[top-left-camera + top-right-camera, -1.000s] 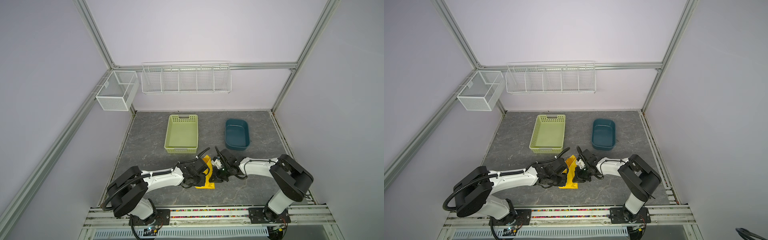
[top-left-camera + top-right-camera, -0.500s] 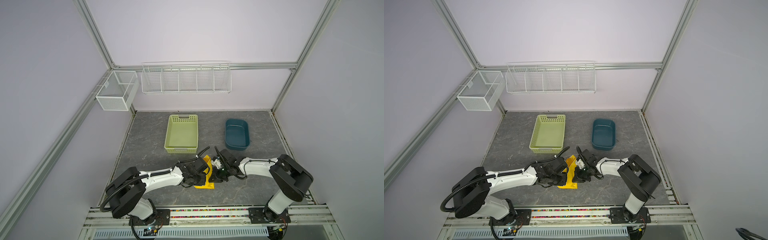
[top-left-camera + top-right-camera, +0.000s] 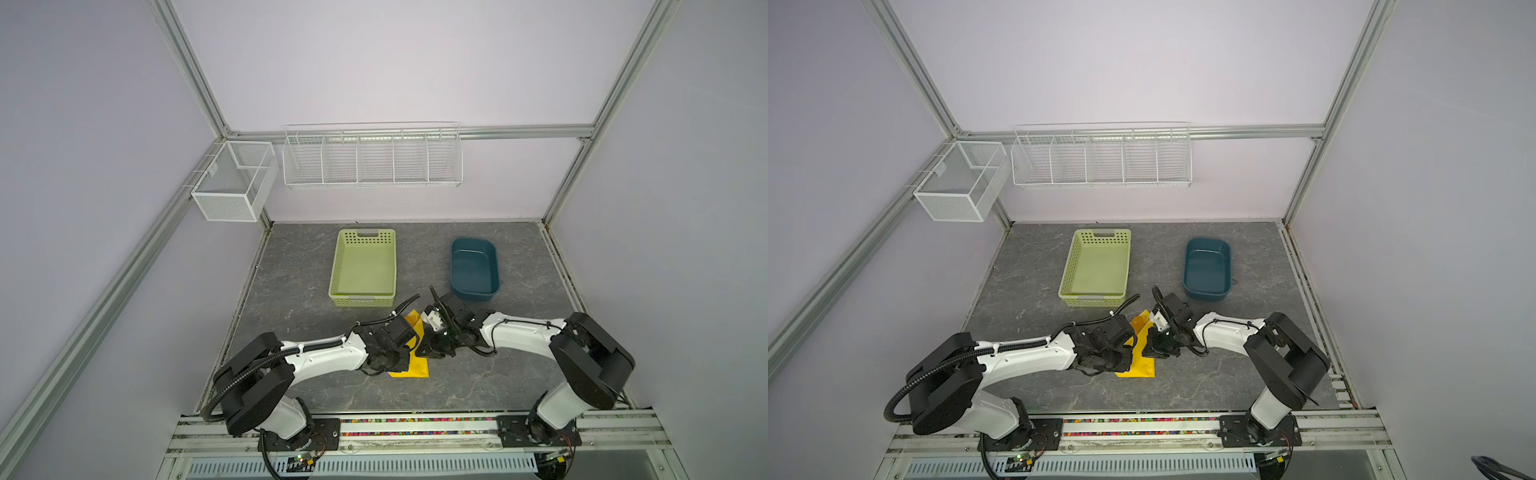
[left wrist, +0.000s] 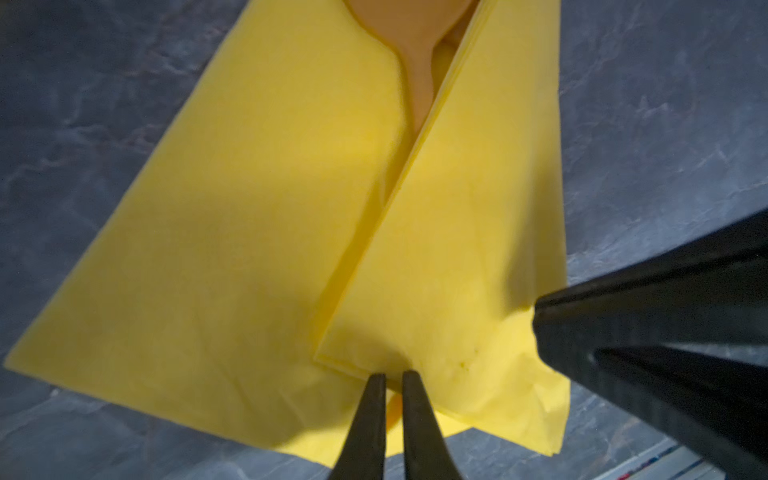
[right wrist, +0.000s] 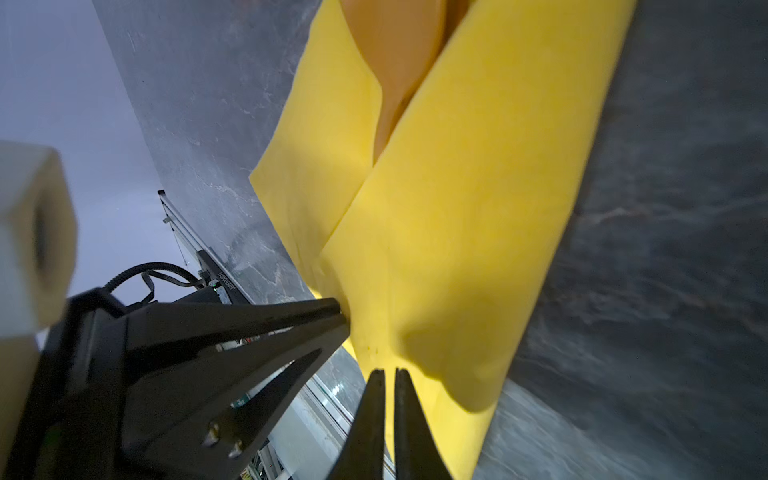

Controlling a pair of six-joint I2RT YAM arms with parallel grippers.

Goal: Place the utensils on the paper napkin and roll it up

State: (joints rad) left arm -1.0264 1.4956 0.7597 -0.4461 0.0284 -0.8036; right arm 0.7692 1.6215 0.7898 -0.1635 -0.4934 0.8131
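Observation:
The yellow paper napkin [image 3: 412, 368] [image 3: 1139, 368] lies near the table's front, both side flaps folded over the middle. In both wrist views an orange spoon [image 4: 415, 54] [image 5: 399, 58] peeks out between the flaps [image 4: 249, 249] [image 5: 478, 208]; the other utensils are hidden. My left gripper [image 4: 389, 376] [image 5: 344, 312] [image 3: 409, 353] is shut, pinching the near corner of one flap. My right gripper [image 5: 388, 372] [image 4: 537, 320] [image 3: 426, 351] is shut on the napkin's near edge, close beside it, where the paper is crumpled and slightly lifted.
A pale green perforated basket [image 3: 362, 298] stands just behind the napkin, and a dark blue tub [image 3: 473, 296] behind the right gripper. White wire baskets [image 3: 372, 156] hang on the back wall. The arm rail [image 3: 415, 424] runs along the front edge.
The right arm's elbow has shifted slightly. Both grippers stay at the napkin's near end, and the napkin lies in the same place.

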